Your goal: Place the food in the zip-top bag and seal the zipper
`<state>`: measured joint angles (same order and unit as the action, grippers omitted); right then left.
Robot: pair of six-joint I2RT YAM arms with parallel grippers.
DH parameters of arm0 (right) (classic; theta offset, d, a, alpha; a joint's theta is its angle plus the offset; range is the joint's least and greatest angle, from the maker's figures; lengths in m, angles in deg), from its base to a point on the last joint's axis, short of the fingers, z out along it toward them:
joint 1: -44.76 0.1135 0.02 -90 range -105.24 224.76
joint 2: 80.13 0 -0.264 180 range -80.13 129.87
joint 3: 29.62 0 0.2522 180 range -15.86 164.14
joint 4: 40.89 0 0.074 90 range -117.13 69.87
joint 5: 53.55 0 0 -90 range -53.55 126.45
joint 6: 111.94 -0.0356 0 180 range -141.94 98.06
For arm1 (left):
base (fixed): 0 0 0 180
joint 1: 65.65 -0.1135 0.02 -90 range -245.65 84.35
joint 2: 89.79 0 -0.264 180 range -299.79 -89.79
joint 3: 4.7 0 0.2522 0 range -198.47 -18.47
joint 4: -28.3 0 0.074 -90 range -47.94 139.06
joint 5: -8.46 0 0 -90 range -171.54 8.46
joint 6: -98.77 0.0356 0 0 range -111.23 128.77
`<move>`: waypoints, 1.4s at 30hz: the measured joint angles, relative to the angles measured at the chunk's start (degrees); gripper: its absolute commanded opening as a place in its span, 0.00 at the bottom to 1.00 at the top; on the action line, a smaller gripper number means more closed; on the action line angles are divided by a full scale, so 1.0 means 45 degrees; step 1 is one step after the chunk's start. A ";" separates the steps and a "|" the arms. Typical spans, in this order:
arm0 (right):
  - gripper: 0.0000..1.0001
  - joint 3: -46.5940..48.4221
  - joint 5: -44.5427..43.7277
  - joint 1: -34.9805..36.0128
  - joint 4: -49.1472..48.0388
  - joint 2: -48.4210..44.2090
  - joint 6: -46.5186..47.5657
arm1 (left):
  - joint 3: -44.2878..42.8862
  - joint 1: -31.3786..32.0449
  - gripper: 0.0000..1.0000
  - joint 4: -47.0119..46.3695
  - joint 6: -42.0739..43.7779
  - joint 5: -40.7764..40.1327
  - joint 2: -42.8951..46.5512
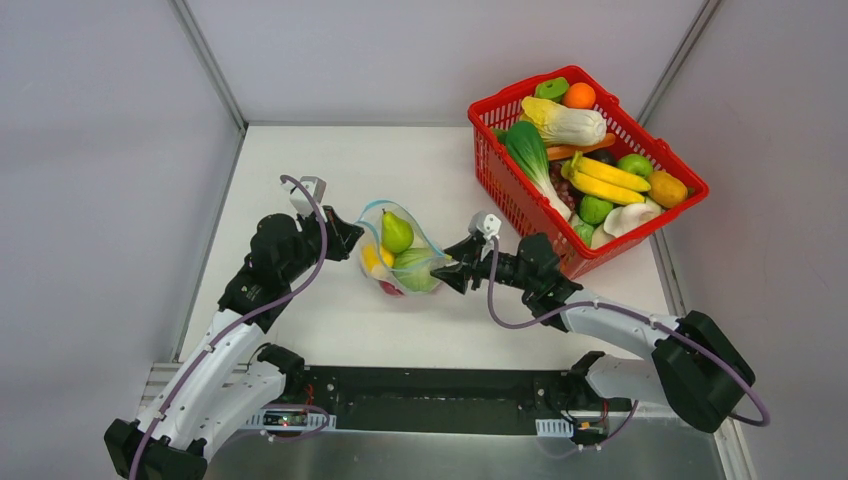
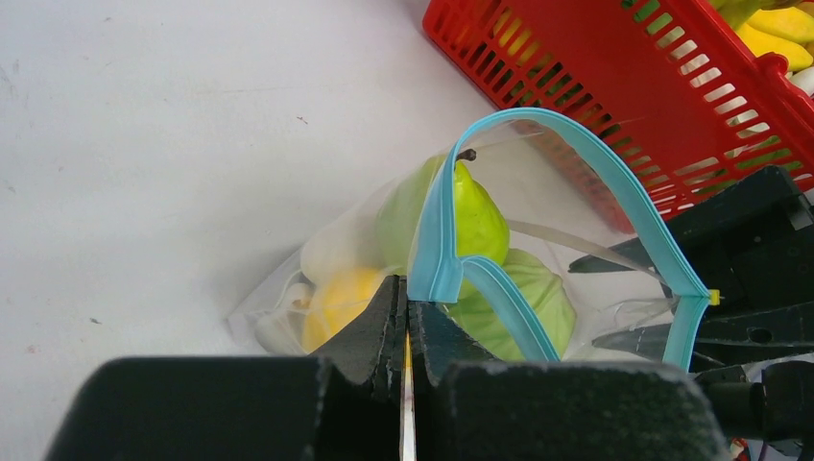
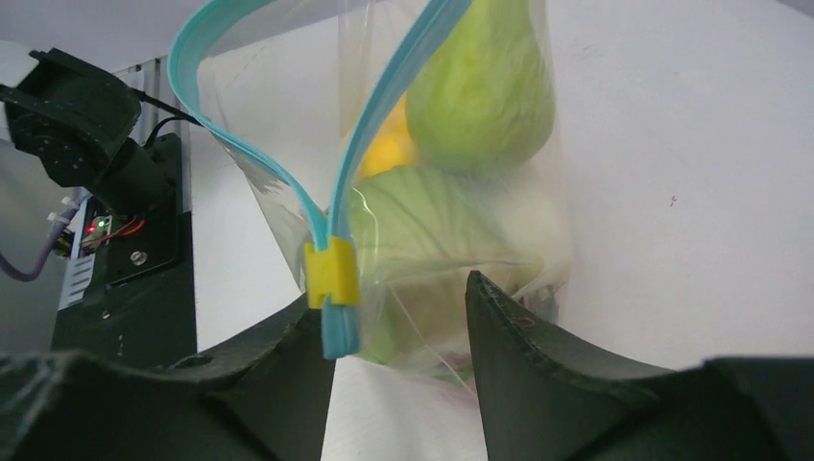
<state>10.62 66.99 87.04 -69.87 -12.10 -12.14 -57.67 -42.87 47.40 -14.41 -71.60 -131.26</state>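
Observation:
The clear zip-top bag (image 1: 402,258) lies mid-table with food inside: a green pear (image 1: 396,232), a yellow lemon (image 1: 372,258), a green cabbage (image 1: 417,270) and something red (image 1: 390,288). Its teal zipper (image 2: 576,154) gapes in a loop, so the mouth stands open. My left gripper (image 2: 408,293) is shut on the zipper's left end (image 2: 437,274). My right gripper (image 3: 398,298) is open around the bag's other end. There the yellow slider (image 3: 332,272) sits against its left finger (image 3: 288,375), and the right finger (image 3: 518,365) stands apart from the plastic.
A red mesh basket (image 1: 500,175) full of several toy fruits and vegetables stands at the back right, just behind my right arm. It also shows in the left wrist view, the basket (image 2: 624,86) close beyond the bag. White walls enclose the table.

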 measured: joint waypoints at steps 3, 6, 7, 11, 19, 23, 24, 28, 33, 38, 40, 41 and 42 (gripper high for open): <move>0.48 -0.0087 -0.0301 0.0029 -0.0690 0.0039 0.0121 | 0.0005 0.0000 0.00 0.0000 -0.0005 0.0000 0.0000; 0.39 -0.0107 -0.0408 0.0029 -0.1185 0.0039 0.0121 | 0.0000 0.0000 0.00 -0.0005 -0.0005 0.0000 0.0000; 0.34 -0.0107 -0.0413 0.0029 -0.1316 0.0039 0.0097 | 0.0000 0.0000 0.00 0.0000 -0.0010 0.0000 0.0000; 0.23 -0.0165 -0.0447 0.0029 -0.1744 0.0039 0.0000 | 0.0000 0.0000 0.00 0.0000 -0.0015 -0.0005 0.0000; 0.06 -0.0393 -0.0826 0.0034 -0.1520 -0.0233 0.0214 | 0.0000 0.0000 0.00 0.0029 -0.0019 -0.0112 0.0024; 0.01 -0.0393 -0.0855 0.0034 -0.1345 -0.0311 0.0262 | 0.0005 0.0000 0.00 0.0073 -0.0019 -0.0243 0.0058; 0.01 -0.0393 -0.0850 0.0034 -0.1321 -0.0311 0.0262 | 0.0000 0.0000 0.00 0.0112 -0.0019 -0.0267 0.0068; 0.01 -0.0389 -0.0835 0.0034 -0.1185 -0.0340 0.0257 | 0.0000 0.0000 0.00 0.0248 -0.0019 -0.0291 0.0165; 0.23 -0.0345 -0.0845 0.0034 -0.0855 -0.0457 0.0219 | 0.0005 0.0000 0.00 0.0282 -0.0015 -0.0311 0.0306; 0.50 -0.0306 -0.0976 0.0044 -0.0602 -0.0476 -0.0044 | 0.0005 0.0000 0.00 0.0248 -0.0015 -0.0340 0.0321; 0.53 -0.0306 -0.1064 0.0044 -0.0525 -0.0481 -0.0151 | 0.0015 0.0000 0.00 0.0204 -0.0015 -0.0340 0.0325; 0.54 -0.0306 -0.1088 0.0044 -0.0486 -0.0500 -0.0209 | 0.0034 0.0000 0.00 0.0175 -0.0015 -0.0345 0.0335; 0.55 -0.0306 -0.1141 0.0044 -0.0418 -0.0549 -0.0277 | 0.0087 0.0000 0.00 0.0112 -0.0015 -0.0355 0.0359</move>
<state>9.24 61.86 87.24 -71.75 -14.57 -13.38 -57.27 -42.87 47.90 -14.48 -73.20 -129.64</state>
